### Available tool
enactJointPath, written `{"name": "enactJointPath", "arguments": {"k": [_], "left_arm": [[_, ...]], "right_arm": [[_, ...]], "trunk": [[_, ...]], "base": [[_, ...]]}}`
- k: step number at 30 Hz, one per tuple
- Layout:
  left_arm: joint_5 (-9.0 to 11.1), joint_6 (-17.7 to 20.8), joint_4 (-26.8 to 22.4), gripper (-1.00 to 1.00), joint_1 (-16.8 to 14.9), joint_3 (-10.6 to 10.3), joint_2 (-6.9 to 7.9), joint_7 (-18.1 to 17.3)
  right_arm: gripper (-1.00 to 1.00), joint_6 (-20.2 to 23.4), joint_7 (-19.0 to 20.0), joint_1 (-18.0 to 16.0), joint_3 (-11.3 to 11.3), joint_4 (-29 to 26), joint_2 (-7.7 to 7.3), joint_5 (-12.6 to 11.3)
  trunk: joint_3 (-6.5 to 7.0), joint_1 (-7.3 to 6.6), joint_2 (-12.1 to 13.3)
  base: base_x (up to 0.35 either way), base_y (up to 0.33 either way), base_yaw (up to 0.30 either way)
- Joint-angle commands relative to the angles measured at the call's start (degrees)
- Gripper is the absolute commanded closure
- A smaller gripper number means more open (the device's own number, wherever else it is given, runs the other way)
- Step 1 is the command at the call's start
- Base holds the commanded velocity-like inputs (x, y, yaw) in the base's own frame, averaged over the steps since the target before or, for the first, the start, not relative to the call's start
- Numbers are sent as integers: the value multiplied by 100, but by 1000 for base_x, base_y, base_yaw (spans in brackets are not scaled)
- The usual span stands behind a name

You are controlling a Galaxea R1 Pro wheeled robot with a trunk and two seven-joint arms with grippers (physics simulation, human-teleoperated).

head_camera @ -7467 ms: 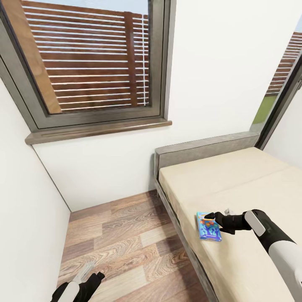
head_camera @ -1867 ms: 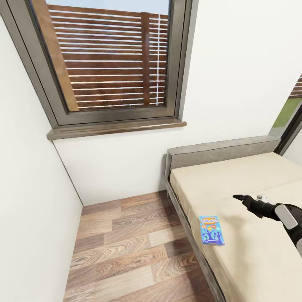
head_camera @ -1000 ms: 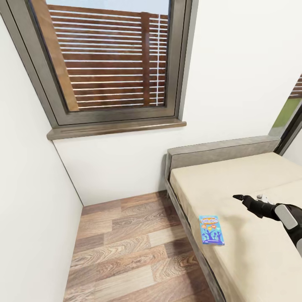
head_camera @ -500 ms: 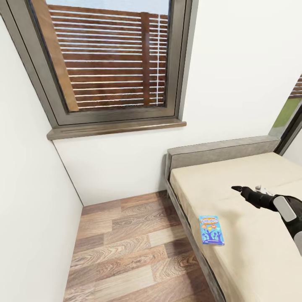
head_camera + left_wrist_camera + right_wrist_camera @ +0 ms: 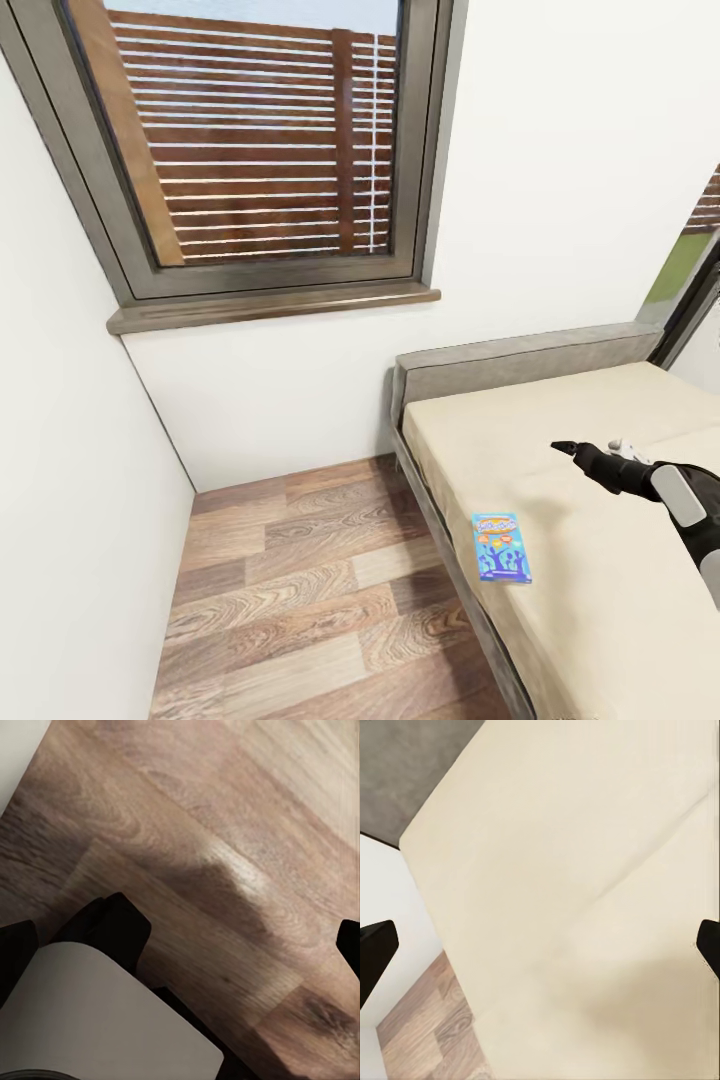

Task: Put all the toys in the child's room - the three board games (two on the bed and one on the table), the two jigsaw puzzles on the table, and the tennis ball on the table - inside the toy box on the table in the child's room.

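One board game, a flat blue box with a yellow title, lies face up on the cream bed close to its left edge. My right gripper hovers over the mattress, up and to the right of the box and well apart from it. In the right wrist view the right gripper is open, its fingertips wide apart over bare mattress. The left gripper is open above the wood floor and holds nothing.
A grey headboard stands against the white wall to the right of a large window with a wooden sill. A strip of plank floor runs between the bed and the white wall on the left. A white and black robot part sits below the left gripper.
The right gripper, which was at the blue box earlier, has let go and now sits up and to the right of it. The box lies flat. The camera shifted slightly.
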Motion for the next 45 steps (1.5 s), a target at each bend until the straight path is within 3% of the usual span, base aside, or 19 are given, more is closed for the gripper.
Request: {"name": "enactJointPath", "arguments": {"k": [1,45], "left_arm": [[61,20,-14,-100,-1,7,0,44],[42,1,-41,-100,-5,-7,0,41]], "right_arm": [[-100,33,21,-6,-22,-3,2,15],[-100,34,34,-4,-16,-10,3,11]], "trunk": [[-5,-1,-2],[-5,-1,-2]], "base": [[0,0,-76],[2,0,-9]]}}
